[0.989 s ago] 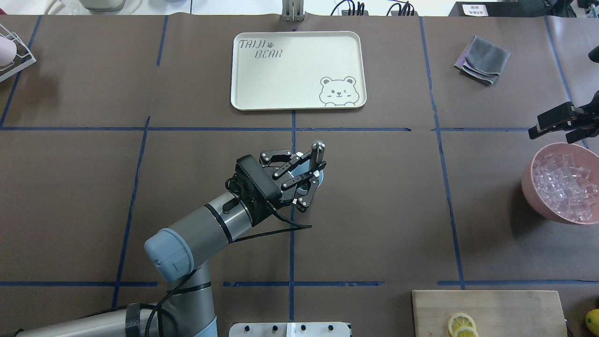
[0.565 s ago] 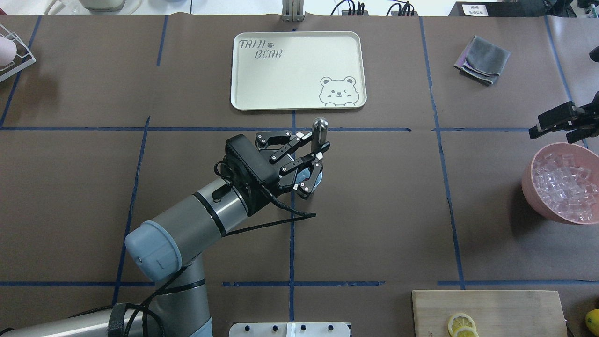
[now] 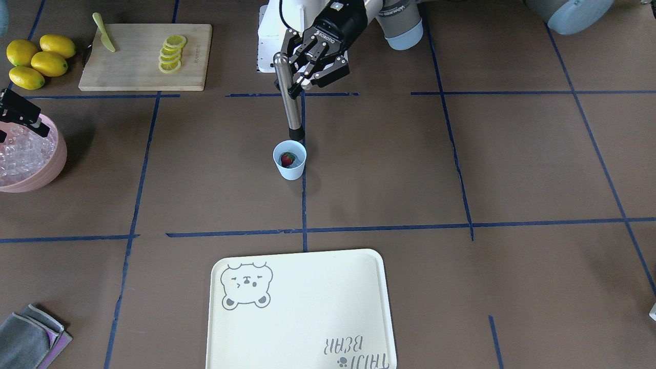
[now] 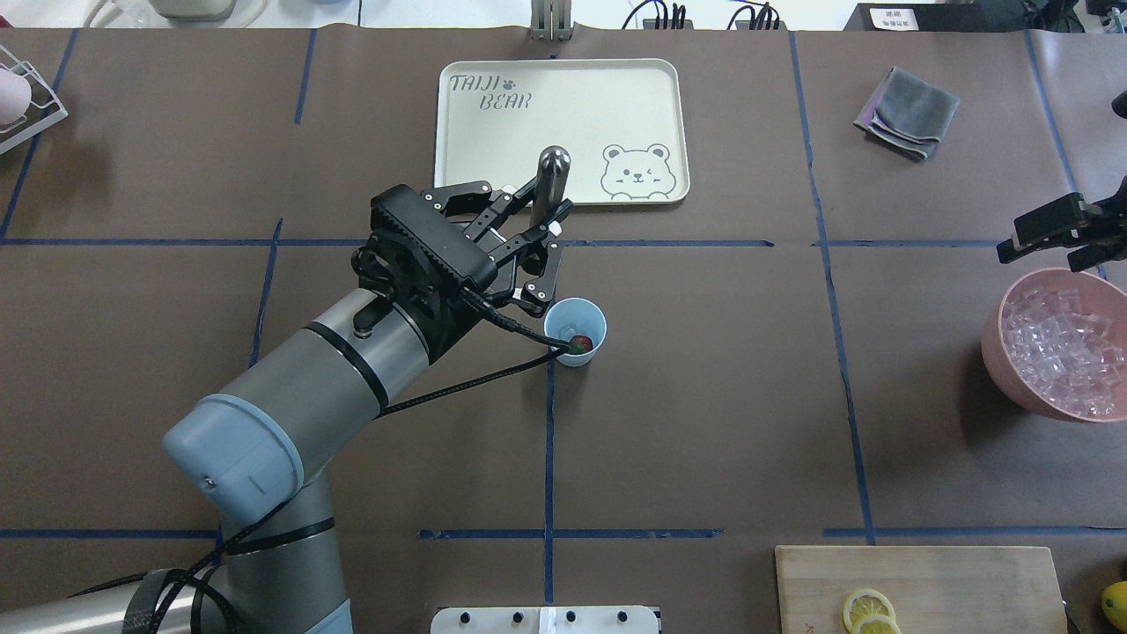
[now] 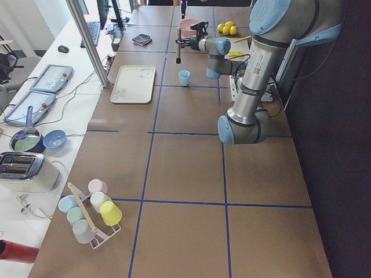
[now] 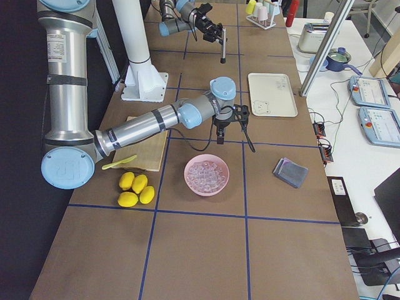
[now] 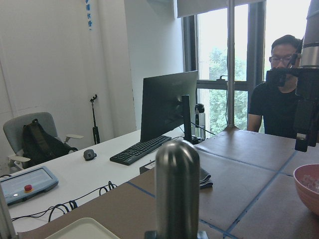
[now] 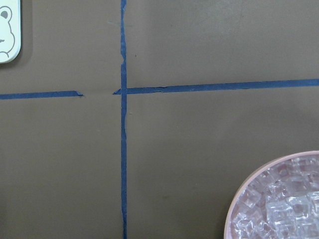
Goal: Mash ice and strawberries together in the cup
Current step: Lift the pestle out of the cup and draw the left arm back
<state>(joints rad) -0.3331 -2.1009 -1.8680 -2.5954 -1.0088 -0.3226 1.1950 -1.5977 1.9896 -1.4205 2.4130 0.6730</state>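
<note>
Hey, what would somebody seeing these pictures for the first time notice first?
The left gripper, mid-table, is shut on an upright steel muddler whose tip hangs just clear of the light blue cup, with a red strawberry inside. Next comes the pink bowl heaped with ice, far over on the robot's right side.

Grey left arm (image 4: 348, 365), blue caps (image 4: 233, 458) (black end effector (image 4: 548, 211)).

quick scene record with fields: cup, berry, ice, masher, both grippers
cup: light blue, upright
berry: one red strawberry inside the cup
ice: heaped in the pink bowl; whether any is in the cup cannot be told
masher: metal rod, upright, tip outside the cup
left gripper: jaws shut on the masher
right gripper: jaws open, empty, near the pink bowl
</note>
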